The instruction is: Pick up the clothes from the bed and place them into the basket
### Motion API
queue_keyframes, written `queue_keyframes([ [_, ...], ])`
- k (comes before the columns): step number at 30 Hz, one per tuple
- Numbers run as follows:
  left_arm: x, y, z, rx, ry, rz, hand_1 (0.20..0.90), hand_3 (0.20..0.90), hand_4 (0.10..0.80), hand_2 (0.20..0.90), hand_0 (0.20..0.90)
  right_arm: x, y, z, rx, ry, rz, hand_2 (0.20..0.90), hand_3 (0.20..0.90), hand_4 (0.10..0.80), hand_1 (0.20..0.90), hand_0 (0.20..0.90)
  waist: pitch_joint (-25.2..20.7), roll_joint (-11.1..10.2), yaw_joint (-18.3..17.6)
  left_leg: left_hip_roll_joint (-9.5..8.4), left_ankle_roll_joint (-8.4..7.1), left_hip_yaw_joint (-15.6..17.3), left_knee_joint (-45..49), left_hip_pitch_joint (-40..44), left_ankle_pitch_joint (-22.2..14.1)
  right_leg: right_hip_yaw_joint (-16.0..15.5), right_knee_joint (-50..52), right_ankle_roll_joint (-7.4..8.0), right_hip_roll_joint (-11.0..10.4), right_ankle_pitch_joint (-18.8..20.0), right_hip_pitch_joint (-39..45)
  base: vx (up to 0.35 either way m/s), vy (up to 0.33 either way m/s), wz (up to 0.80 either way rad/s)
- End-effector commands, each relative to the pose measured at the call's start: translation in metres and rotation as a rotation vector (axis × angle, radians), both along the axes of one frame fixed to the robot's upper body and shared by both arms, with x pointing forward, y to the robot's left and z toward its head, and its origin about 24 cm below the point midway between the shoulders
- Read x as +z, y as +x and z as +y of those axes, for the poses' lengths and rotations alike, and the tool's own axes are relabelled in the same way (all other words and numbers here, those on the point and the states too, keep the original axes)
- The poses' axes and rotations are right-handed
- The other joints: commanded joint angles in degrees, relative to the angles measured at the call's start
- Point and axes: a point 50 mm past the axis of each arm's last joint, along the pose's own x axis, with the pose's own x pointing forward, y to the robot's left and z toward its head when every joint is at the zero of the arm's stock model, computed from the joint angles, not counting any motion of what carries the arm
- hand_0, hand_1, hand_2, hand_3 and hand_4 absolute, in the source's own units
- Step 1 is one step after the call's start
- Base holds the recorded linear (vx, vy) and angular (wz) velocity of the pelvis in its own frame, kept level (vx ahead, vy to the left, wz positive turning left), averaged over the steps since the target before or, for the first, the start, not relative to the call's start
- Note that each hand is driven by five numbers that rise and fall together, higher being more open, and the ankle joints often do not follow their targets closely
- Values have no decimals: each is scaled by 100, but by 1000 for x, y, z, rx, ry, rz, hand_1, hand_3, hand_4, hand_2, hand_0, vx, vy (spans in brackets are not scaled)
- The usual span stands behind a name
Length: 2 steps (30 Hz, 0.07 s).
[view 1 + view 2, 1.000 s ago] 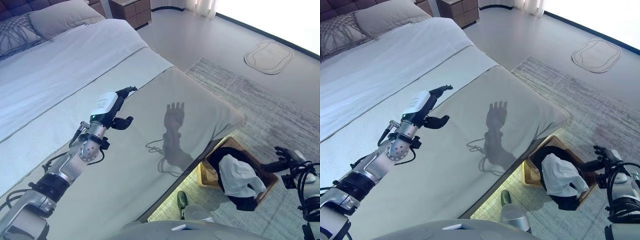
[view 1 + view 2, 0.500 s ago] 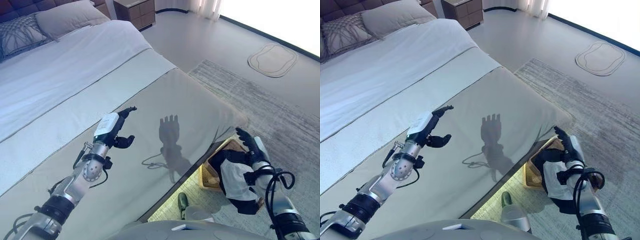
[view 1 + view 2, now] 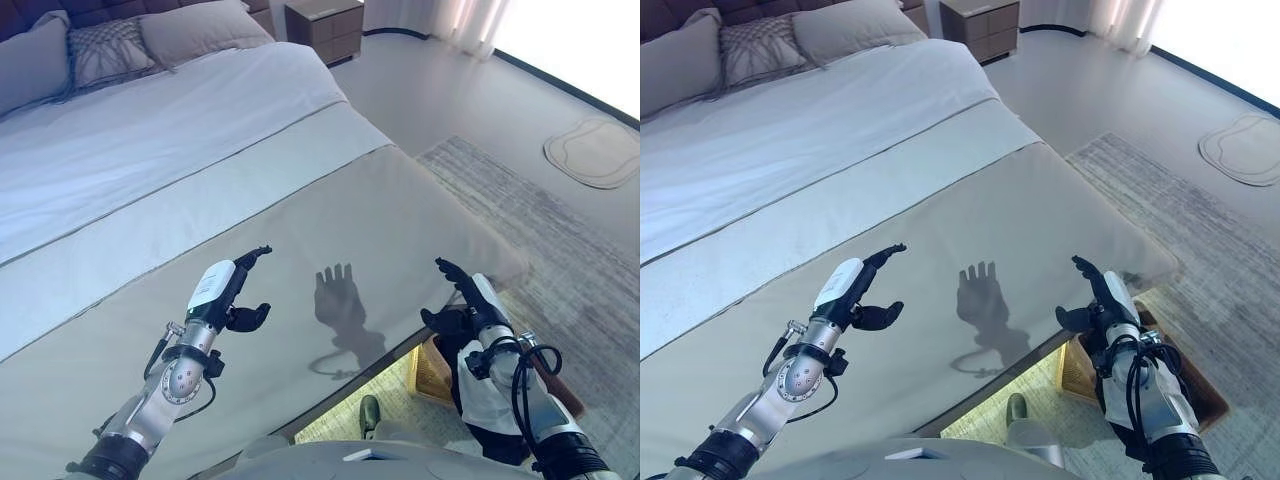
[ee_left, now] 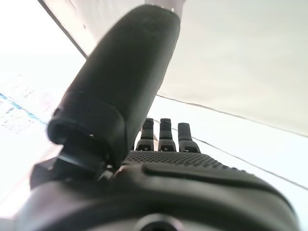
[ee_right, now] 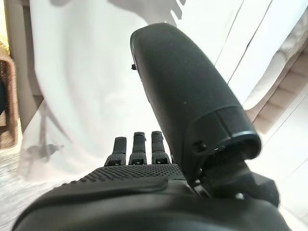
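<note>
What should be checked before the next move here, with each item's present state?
1. Left hand empty, fingers straight: ok.
2. Right hand empty, fingers straight: ok.
3. Clothes in the basket: ok, a white garment and dark cloth lie in it, partly behind the right arm.
4. Clothes left on the bed: none visible on the part shown; the rest, cannot tell.
5. Basket upright beside the bed's foot: ok, though partly hidden.

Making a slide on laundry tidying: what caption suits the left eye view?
Both hands, left and right, hover open and empty over the bed; clothes already fill the basket.
</note>
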Motion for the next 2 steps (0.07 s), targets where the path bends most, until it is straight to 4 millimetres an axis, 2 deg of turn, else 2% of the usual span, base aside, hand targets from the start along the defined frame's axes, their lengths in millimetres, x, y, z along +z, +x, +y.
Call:
queue_keyframes([
  [1, 32, 21, 13, 5, -47, -151, 900, 900, 800, 900, 900, 41, 25, 9, 76, -6, -213, 900, 900, 800, 900, 900, -370, -182, 28, -71, 57, -4, 174, -67, -286, 130, 588, 314, -71, -544, -13, 17, 9, 13],
  [2, 32, 21, 13, 2, -48, -148, 900, 900, 800, 900, 900, 41, 25, 9, 75, -5, -214, 900, 900, 800, 900, 900, -368, -185, 34, -71, 58, -9, 175, -69, -284, 125, 587, 312, -72, -546, -8, 10, 4, 4],
])
